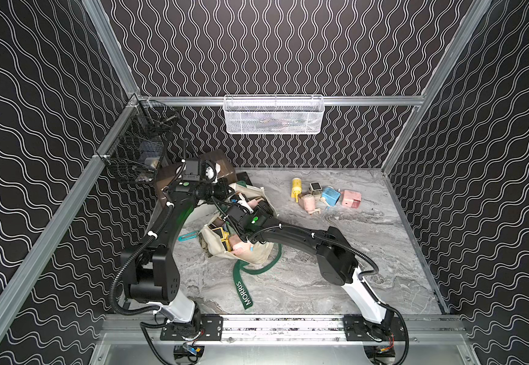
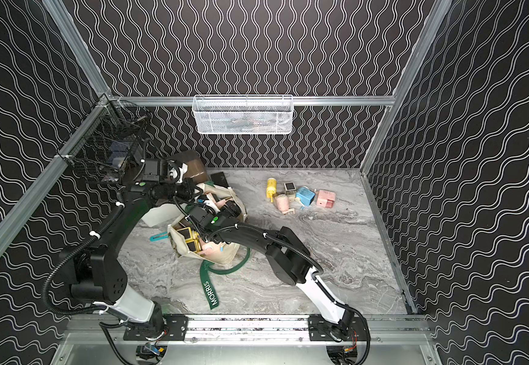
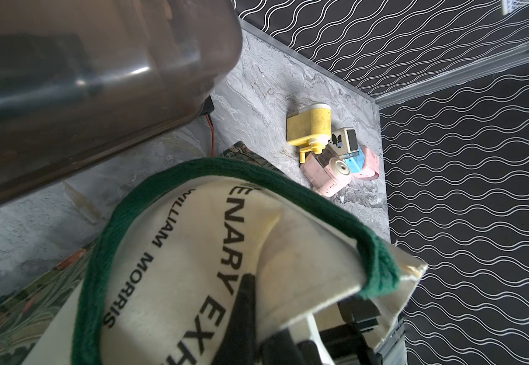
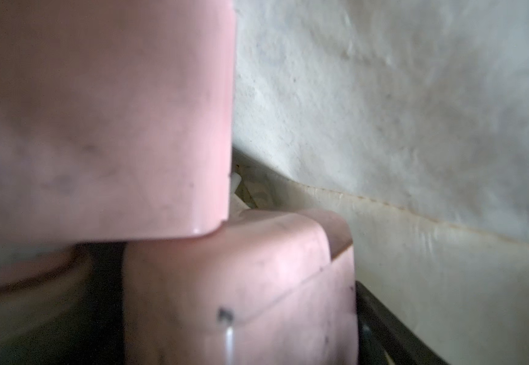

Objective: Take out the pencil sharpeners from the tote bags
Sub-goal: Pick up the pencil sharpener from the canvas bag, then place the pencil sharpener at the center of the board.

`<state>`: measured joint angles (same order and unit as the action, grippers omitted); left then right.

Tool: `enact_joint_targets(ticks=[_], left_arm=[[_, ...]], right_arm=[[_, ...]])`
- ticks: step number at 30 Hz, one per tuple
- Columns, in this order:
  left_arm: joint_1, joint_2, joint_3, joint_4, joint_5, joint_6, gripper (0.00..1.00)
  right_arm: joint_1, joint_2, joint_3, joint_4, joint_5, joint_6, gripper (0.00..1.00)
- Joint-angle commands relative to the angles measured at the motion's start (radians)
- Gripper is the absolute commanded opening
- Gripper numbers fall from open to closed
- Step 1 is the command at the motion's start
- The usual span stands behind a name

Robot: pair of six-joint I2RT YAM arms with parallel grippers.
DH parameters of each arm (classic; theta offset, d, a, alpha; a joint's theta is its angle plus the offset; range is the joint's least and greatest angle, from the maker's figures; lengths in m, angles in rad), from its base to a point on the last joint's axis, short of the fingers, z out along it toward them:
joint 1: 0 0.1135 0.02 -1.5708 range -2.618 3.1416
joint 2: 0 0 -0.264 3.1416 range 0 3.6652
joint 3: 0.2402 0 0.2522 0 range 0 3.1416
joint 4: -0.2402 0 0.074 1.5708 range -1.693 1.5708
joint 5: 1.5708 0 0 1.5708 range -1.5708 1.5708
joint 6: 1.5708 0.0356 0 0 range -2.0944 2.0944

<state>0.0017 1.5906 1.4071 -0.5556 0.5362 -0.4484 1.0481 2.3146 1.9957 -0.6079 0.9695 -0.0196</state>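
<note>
The cream tote bag [image 1: 258,254] [image 2: 225,257] with dark green straps lies slumped at the table's left centre. My left gripper [image 1: 232,191] [image 3: 253,316] is shut on the bag's cream rim [image 3: 304,252], holding its mouth up. My right gripper [image 1: 253,204] [image 4: 241,316] reaches into that mouth, its open jaws starting to close on a pink pencil sharpener [image 4: 241,284]; a second pink one [image 4: 98,110] lies against it. More sharpeners, yellow with dark faces [image 1: 220,235] and pink [image 1: 239,246], show in the bag's lower opening. Several sharpeners lie on the table at the back right: yellow [image 1: 296,186], cream [image 1: 314,189], blue [image 1: 330,196], pink [image 1: 351,199].
A white box with a brown translucent lid [image 1: 217,166] [image 3: 83,79] stands behind the bag. A teal strip-shaped tool [image 1: 188,236] lies left of the bag. A green "MORRIS" strap [image 1: 244,294] trails toward the front. A black wire basket [image 1: 136,148] and a white mesh basket [image 1: 274,115] hang on the walls.
</note>
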Motion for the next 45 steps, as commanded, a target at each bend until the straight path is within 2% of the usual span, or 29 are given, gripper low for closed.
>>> enact_joint_targets(ticks=[1, 9, 14, 21, 28, 36, 45], left_arm=[[-0.002, -0.012, 0.004, -0.040, 0.020, 0.004, 0.00], [-0.001, -0.017, -0.001, -0.038, 0.018, 0.004, 0.00], [-0.002, -0.017, 0.001, -0.040, 0.019, 0.004, 0.00], [-0.002, -0.016, 0.000, -0.036, 0.022, 0.002, 0.00], [-0.001, -0.013, 0.003, -0.038, 0.024, 0.002, 0.00], [-0.002, -0.018, -0.002, -0.032, 0.030, -0.003, 0.00], [-0.002, -0.021, -0.006, -0.033, 0.019, 0.002, 0.00]], right_arm=[[0.000, -0.044, -0.019, -0.006, -0.026, -0.001, 0.83], [-0.013, -0.187, -0.121, 0.033, -0.327, 0.104, 0.74], [-0.015, -0.192, -0.110, 0.004, -0.411, 0.135, 0.69], [-0.016, -0.266, -0.230, 0.085, -0.557, 0.140, 0.63], [-0.023, -0.376, -0.335, 0.152, -0.666, 0.135, 0.59], [-0.029, -0.420, -0.353, 0.143, -0.734, 0.154, 0.56], [-0.028, -0.590, -0.469, 0.221, -0.848, 0.169, 0.54]])
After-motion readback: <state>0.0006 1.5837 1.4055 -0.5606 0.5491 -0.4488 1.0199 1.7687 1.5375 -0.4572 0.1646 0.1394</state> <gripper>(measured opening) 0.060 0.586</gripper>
